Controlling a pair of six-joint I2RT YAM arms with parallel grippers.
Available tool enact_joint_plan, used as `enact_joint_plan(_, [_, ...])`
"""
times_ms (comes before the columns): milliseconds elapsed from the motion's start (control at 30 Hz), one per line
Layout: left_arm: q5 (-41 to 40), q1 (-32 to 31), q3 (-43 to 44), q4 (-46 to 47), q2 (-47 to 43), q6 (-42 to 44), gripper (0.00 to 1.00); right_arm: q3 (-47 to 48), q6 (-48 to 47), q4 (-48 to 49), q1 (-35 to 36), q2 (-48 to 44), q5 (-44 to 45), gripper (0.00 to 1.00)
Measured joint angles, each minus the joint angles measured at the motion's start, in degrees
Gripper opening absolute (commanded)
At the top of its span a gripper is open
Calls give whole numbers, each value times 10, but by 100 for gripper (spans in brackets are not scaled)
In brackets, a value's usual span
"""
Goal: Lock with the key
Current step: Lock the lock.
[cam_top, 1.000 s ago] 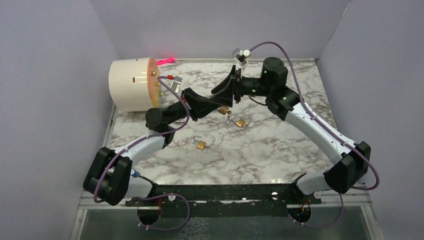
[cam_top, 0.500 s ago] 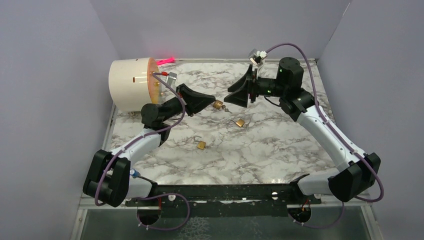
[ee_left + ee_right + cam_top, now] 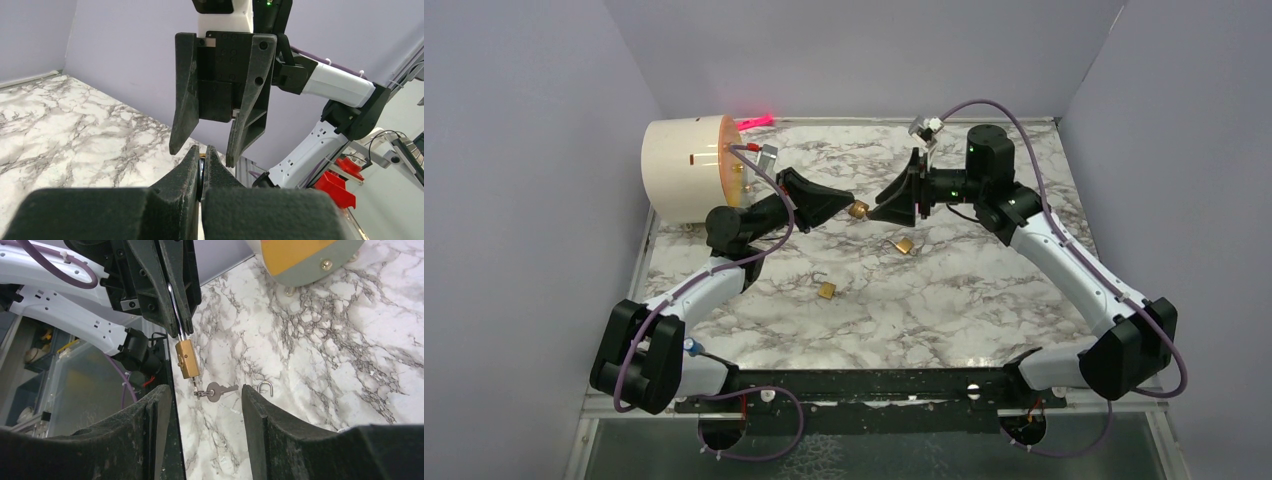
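My left gripper [image 3: 842, 203] is shut on the steel shackle of a small brass padlock [image 3: 859, 210] and holds it in the air above the marble table. In the right wrist view the padlock [image 3: 186, 359] hangs from the left fingers [image 3: 172, 285]. A silver key [image 3: 220, 390] dangles on a short chain from its base. My right gripper [image 3: 205, 396] is open, facing the left one, and the key shows between its fingers without touching them. In the left wrist view the shackle [image 3: 201, 172] is pinched between the shut fingers, and the right fingers [image 3: 186, 90] stand open just beyond.
Two more brass padlocks lie on the table, one [image 3: 904, 245] under the right gripper and one [image 3: 826, 290] nearer the front. A cream cylinder [image 3: 686, 168] lies on its side at the back left. Grey walls enclose the table.
The left gripper held the padlock above the table while the right arm drew back. The right gripper has since moved left and down, bringing its open fingers up to the hanging key.
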Motion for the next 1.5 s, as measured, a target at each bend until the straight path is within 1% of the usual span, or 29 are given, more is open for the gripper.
enact_joint_plan(100, [0, 0, 0, 0, 0, 0, 0, 0, 0, -1, 3, 7, -1, 57])
enact_joint_plan(433, [0, 0, 0, 0, 0, 0, 0, 0, -6, -3, 16, 16, -4, 49])
enact_joint_plan(500, [0, 0, 0, 0, 0, 0, 0, 0, -6, -4, 16, 19, -5, 43])
enact_joint_plan(700, [0, 0, 0, 0, 0, 0, 0, 0, -10, -7, 20, 29, -7, 21])
enact_joint_plan(833, [0, 0, 0, -1, 0, -1, 0, 0, -10, -9, 22, 29, -10, 2])
enact_joint_plan(1167, [1, 7, 0, -1, 0, -1, 0, -3, -12, -9, 23, 27, -5, 1])
enact_joint_plan(1500, [14, 57, 0, -5, 0, -10, 0, -86, -12, -10, 23, -19, 27, 1])
